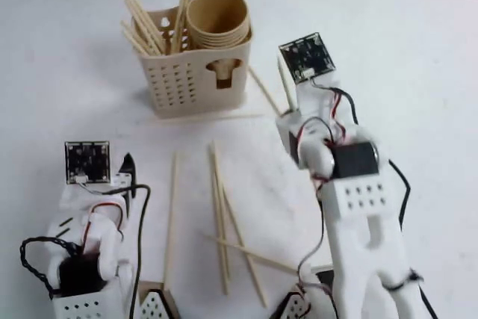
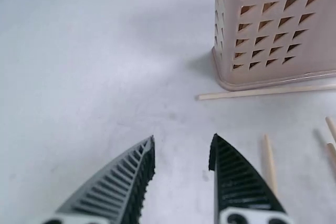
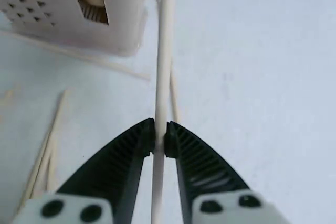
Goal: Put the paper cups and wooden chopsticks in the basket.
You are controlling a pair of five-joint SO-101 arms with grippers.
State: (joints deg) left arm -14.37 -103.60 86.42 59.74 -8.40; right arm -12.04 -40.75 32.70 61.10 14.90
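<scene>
Pinching a round wooden chopstick (image 3: 167,51) between the ridged fingers (image 3: 131,156) of my right gripper (image 3: 160,131), its tip pointing past them beside the perforated basket (image 3: 37,14). My left gripper (image 2: 182,149) is hovering spread, loose chopsticks (image 2: 269,163) lying alongside.

You look at white desk (image 1: 67,57), faint grey in shaded spots. Basket (image 1: 190,84): cream plastic, walls patterned with even grid of small holes, darker tan inside them. Paper cups (image 1: 218,16): plain kraft brown. Loose chopsticks (image 1: 219,214): pale natural wood. Your left hand (image 2: 181,150): one finger grey, other black, both ribbed on inner faces. Your right hand (image 3: 159,129): both fingers black, base white with black screws; chopstick (image 3: 165,51) between them light beige. Arms (image 1: 358,222) white, motor (image 1: 355,160) black, wires (image 1: 140,237) red and black.
</scene>
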